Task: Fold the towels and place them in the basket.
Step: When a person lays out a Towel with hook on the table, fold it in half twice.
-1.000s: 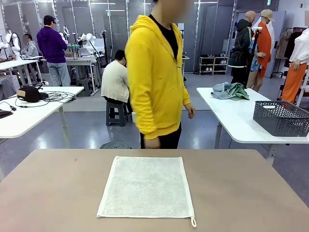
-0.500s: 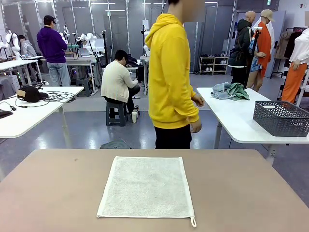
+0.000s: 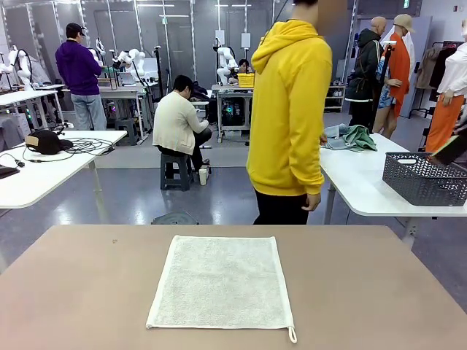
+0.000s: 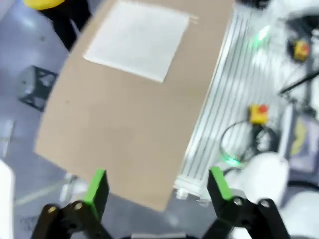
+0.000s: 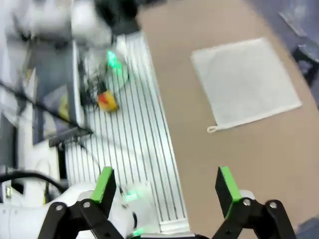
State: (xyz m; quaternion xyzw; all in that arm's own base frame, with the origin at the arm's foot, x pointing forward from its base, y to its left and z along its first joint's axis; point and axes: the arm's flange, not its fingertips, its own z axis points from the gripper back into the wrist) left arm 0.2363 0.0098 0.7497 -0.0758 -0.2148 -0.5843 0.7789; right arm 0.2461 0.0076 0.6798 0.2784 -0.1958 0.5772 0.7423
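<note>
left gripper point(image 4: 157, 173) and right gripper point(image 5: 164, 172) hang above the worktop point(image 3: 365, 292), jaws spread wide, holding nothing. towel point(image 3: 221, 281) lies flat mid-worktop; basket point(image 3: 423, 177) sits on another table point(image 3: 357, 182), at 2 o'clock from the towel.

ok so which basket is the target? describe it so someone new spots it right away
Look past the brown table to the white table on the right of the front view. The basket sits at its near end, dark grey and rectangular. Unlike the soft grey-and-green towel heap farther along that tabletop, it is a rigid box with lattice sides.
</note>
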